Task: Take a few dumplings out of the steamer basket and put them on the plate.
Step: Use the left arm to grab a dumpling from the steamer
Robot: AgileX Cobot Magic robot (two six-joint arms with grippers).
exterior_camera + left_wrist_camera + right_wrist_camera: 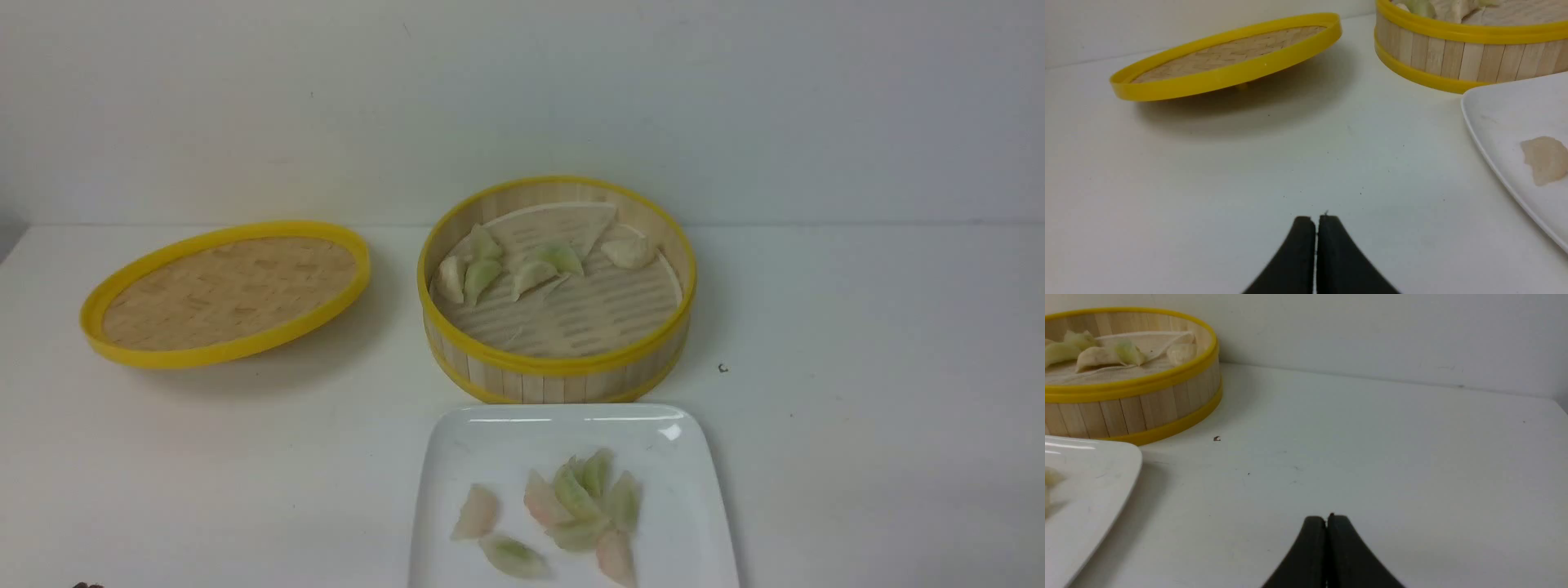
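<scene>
The steamer basket (558, 363) stands at the table's middle, with several dumplings (478, 273) on its paper liner at the far left part. The white plate (506, 441) lies just in front of it and bears several dumplings (575, 498). Both arms are out of the front view. In the left wrist view my left gripper (1316, 220) is shut and empty over bare table, left of the plate (1494, 110). In the right wrist view my right gripper (1327, 519) is shut and empty over bare table, right of the plate (1106, 469) and basket (1126, 412).
The flat woven lid (224, 290) with a yellow rim lies tilted on the table left of the basket; it also shows in the left wrist view (1229, 61). A small dark speck (722, 368) lies right of the basket. A white wall bounds the table's far edge.
</scene>
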